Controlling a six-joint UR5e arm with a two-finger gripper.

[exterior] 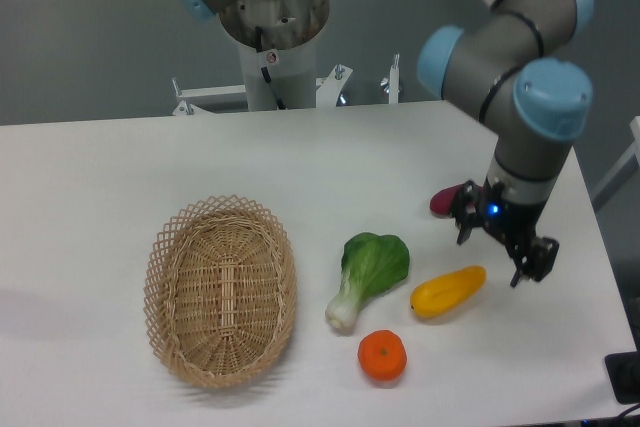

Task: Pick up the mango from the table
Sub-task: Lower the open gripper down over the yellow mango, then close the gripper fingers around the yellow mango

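Mango (pixel 447 290) lying flat on the table (pixel 120 167), yellow-orange, long axis tilted up toward its right end. Landmark for everything else.

Gripper (pixel 493 254) just above and right of the mango's upper end, fingers spread wide, nothing between them, pointing down at the white surface. Blue light lit on the wrist. No contact with the mango visible.

Purple vegetable (pixel 444 199) beyond the mango, partly hidden behind the gripper. Round orange fruit (pixel 382 356) near the mango, forward and to its left. Bok choy (pixel 368 275) just left of the mango, green leaves up, white stalk down. Wicker basket (pixel 220 290) well to the left of the mango, past the bok choy, oval. Arm base pedestal (pixel 272 17) far behind and left, at the table's back edge.

No readable brand, label or writing anywhere; a small sticker on the pedestal too small to make out.
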